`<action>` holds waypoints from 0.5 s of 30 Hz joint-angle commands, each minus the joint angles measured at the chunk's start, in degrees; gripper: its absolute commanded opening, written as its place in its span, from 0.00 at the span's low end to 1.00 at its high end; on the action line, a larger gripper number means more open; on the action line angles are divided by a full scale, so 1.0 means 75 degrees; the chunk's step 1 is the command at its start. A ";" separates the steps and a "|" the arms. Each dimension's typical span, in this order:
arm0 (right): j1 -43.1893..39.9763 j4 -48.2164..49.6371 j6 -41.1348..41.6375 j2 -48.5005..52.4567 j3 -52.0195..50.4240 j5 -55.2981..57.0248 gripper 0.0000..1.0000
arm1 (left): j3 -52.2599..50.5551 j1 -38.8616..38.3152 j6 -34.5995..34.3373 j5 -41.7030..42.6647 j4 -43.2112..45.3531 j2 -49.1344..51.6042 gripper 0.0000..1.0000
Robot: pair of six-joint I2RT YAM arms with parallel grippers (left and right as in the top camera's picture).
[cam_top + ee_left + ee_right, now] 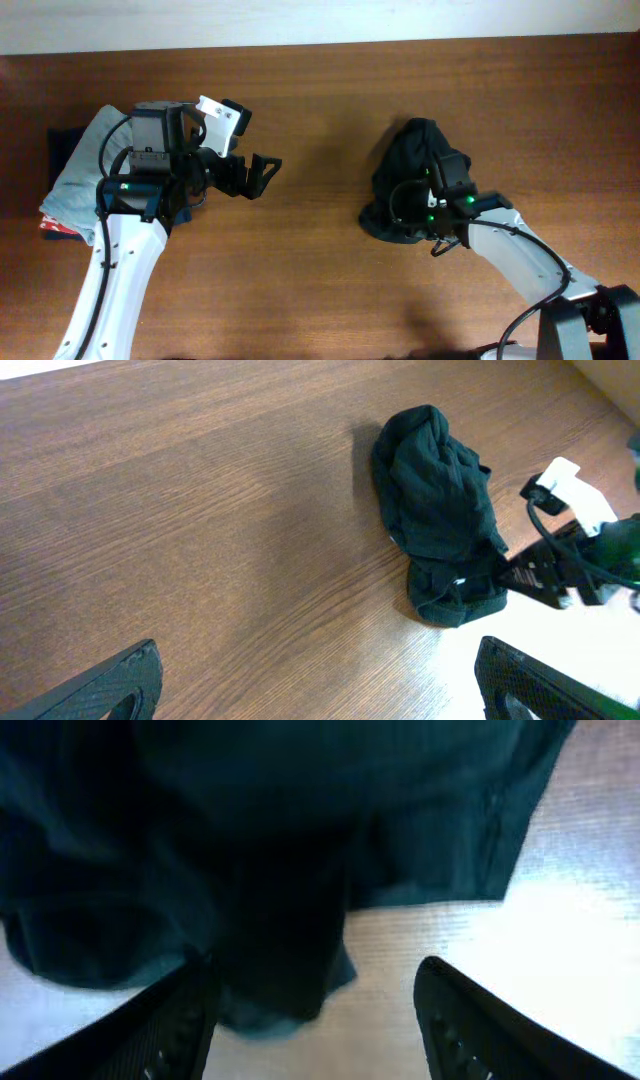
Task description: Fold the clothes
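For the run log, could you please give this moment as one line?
black T-shirt: crumpled, unfolded | left gripper: open, empty, apart from it | right gripper: open, down over its edge

We see soft, even light; glare whitens brown wooden table (400,680) in wrist views; crumpled black fabric T-shirt (300,840) blurs close-up.

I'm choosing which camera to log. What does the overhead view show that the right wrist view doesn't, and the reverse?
Overhead only: the left tool, open over the wood, and a light grey-blue garment under the left arm. Right wrist only: the right tool up close, fingers apart, dark fabric reaching between them. Both: the crumpled black T-shirt on the wooden table.
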 commanded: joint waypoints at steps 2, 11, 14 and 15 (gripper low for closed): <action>0.0020 0.0699 0.0207 -0.0015 -0.0408 0.0119 0.54 | 0.0125 -0.0026 0.0119 0.0169 0.0050 0.0023 0.99; 0.0020 0.0023 0.0175 -0.0391 -0.0017 0.0122 0.04 | 0.0125 -0.0026 0.0119 0.0169 0.0009 0.0023 0.99; 0.0023 -0.1099 -0.0047 -0.0991 0.0880 0.0146 0.04 | 0.0125 -0.0026 0.0119 0.0169 0.0009 0.0023 0.99; 0.0029 -0.1626 -0.0055 -0.1230 0.1364 0.0227 0.04 | 0.0125 -0.0026 0.0119 0.0169 0.0012 0.0023 0.99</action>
